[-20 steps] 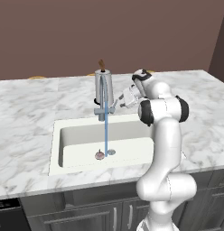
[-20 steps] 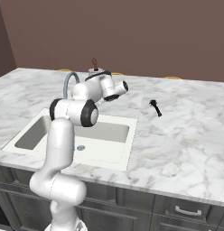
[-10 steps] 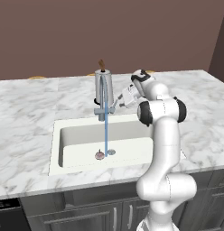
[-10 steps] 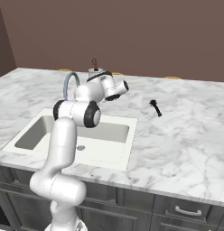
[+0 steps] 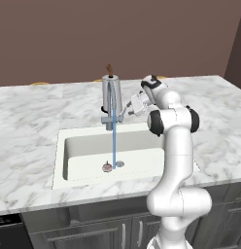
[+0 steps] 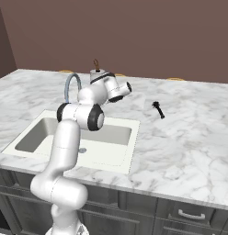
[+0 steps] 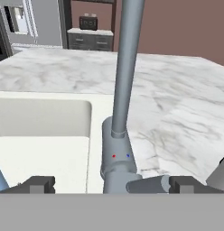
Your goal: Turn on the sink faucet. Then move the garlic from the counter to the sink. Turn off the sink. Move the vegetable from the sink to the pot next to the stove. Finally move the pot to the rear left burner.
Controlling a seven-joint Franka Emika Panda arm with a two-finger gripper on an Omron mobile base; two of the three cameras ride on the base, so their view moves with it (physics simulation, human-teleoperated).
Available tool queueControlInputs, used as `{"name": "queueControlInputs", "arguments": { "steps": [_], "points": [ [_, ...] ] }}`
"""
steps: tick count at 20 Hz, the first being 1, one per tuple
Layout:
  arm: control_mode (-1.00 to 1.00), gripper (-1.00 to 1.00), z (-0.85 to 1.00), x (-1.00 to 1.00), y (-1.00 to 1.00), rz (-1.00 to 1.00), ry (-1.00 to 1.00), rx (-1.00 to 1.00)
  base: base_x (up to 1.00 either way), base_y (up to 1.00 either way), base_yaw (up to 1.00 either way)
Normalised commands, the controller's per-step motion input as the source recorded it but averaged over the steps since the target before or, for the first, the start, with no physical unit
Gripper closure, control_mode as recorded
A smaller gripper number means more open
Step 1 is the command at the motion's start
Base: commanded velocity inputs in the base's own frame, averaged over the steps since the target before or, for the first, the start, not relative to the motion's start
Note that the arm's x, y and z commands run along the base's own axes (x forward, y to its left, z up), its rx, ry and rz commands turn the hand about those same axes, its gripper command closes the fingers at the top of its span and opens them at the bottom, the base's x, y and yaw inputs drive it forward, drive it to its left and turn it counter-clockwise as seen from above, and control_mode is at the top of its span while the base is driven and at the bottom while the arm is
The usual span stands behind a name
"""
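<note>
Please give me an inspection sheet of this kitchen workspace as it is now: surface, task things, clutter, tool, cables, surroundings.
Surface: white marble counter, grey veins.
Task things: sink faucet running, a blue water stream falling into the sink; garlic lies in the basin beside the drain.
Clutter: small dark object on the counter, right of the sink.
Tool: tool open, its tips either side of the faucet base, beside the lever.
Cables: nothing seen.
Surroundings: brown wall, dark grey cabinets below.

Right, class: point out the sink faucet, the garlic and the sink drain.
sink faucet (image 5: 111, 99): left base view, upright steel body.
garlic (image 5: 107, 167): left base view, bulb's top, under the water stream.
sink drain (image 5: 120, 164): left base view, metal ring.
</note>
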Motion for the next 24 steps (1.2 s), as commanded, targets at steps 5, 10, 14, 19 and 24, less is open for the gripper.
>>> {"name": "queueControlInputs", "arguments": {
  "steps": [5,10,14,19,24],
  "points": [
    [-1.0,-1.0,-0.07,0.0,0.09,0.0,0.0,0.0,0.0,0.0,0.0],
    [-1.0,-1.0,-0.09,0.0,0.13,0.0,0.0,0.0,0.0,0.0,0.0],
    [-1.0,-1.0,-0.07,0.0,0.15,0.0,0.0,0.0,0.0,0.0,0.0],
    [-1.0,-1.0,-0.05,0.0,0.15,0.0,0.0,0.0,0.0,0.0,0.0],
    [-1.0,-1.0,-0.01,0.0,0.29,0.0,0.0,0.0,0.0,0.0,0.0]
  ]
}}
